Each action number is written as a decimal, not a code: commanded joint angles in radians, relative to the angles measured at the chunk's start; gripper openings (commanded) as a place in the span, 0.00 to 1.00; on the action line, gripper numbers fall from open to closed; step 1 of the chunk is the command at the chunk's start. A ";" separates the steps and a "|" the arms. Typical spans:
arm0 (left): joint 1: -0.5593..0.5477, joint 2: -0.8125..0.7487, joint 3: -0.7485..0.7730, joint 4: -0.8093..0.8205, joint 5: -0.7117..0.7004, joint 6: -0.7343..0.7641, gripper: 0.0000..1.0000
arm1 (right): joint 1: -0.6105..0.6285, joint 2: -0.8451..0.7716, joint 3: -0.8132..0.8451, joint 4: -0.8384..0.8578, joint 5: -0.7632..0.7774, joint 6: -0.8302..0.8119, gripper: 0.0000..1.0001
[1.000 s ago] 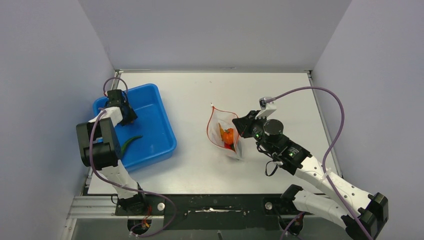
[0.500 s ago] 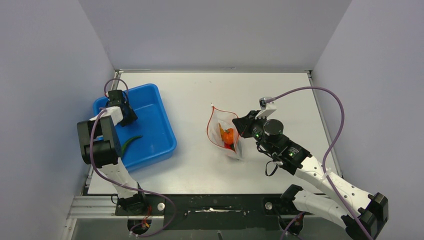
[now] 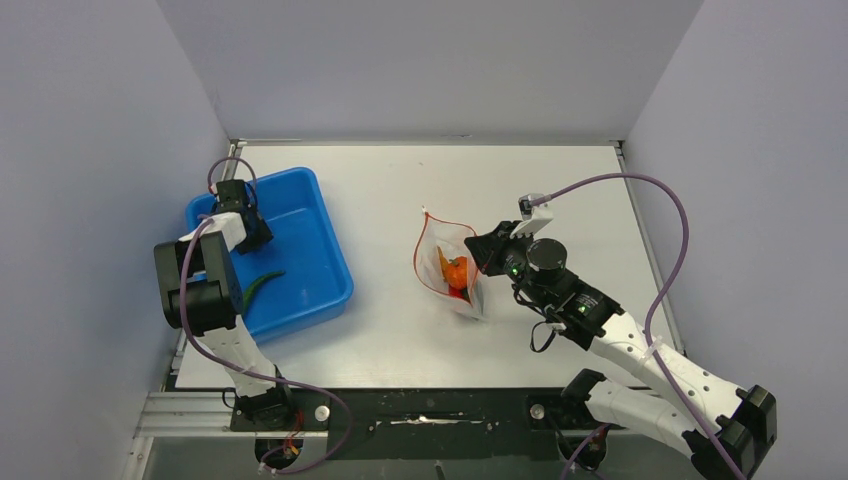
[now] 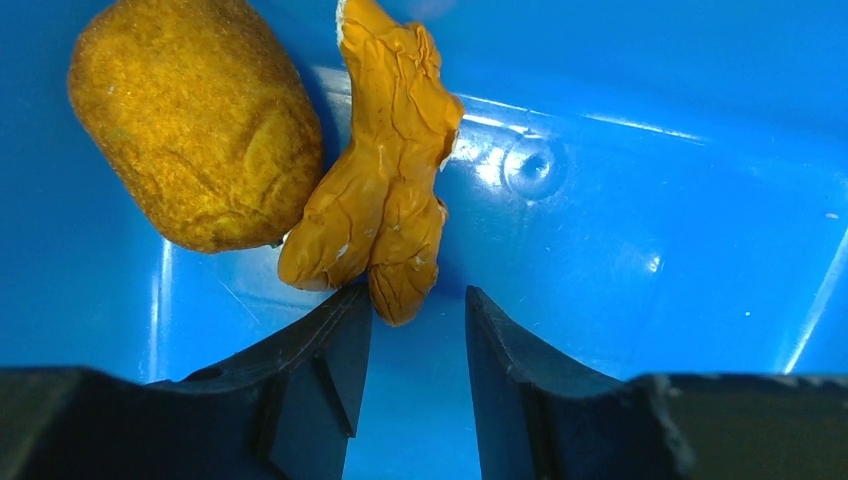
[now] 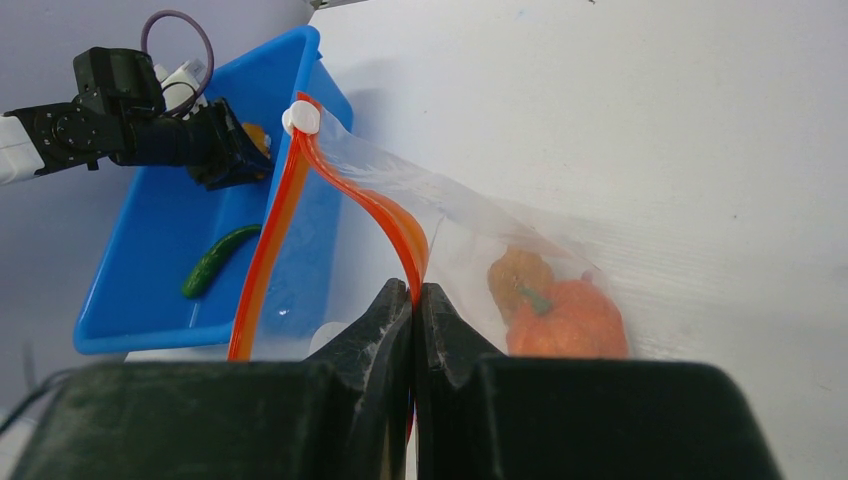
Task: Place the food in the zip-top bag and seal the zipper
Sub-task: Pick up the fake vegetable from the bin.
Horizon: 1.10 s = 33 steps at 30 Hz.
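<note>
Jaws of the left gripper (image 4: 415, 310) stand spread, one on each side of the lower tip of a wrinkled yellow-brown lump (image 4: 385, 190) that lies on the floor of the blue tray (image 3: 325, 225). Nothing is pinched yet, and the gap looks just wide enough to take that narrow end. A rounder lump (image 4: 195, 120) sits touching it on the left, so aiming at the thin tip rather than the middle seems meant to lift one piece without catching the other. The dark green piece (image 3: 262, 285) lies apart from them, nearer the tray's front. Across the table (image 3: 570, 190), the right gripper (image 5: 413, 300) has its jaws pressed together on one lip of the zip-top bag (image 5: 470, 225), at the zipper (image 5: 285, 195), holding that lip raised so the mouth gapes toward the tray. That hold reads as deliberate, since the thin pouch would likely slump shut if let go. Inside, the orange round fruit (image 5: 570, 315) rests at the bottom with a smaller piece beside it. The filling looks partly done, with three foods in the tray to go and the sealing after.
</note>
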 commanded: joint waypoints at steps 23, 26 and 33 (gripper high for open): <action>-0.059 -0.019 0.048 -0.045 -0.079 0.031 0.12 | 0.009 -0.028 0.034 0.052 0.021 -0.011 0.00; -0.081 -0.052 0.036 -0.052 -0.076 0.014 0.07 | 0.014 -0.029 0.033 0.049 0.020 -0.006 0.00; -0.119 -0.120 0.023 -0.092 -0.039 -0.036 0.04 | 0.022 -0.032 0.027 0.040 0.026 0.004 0.00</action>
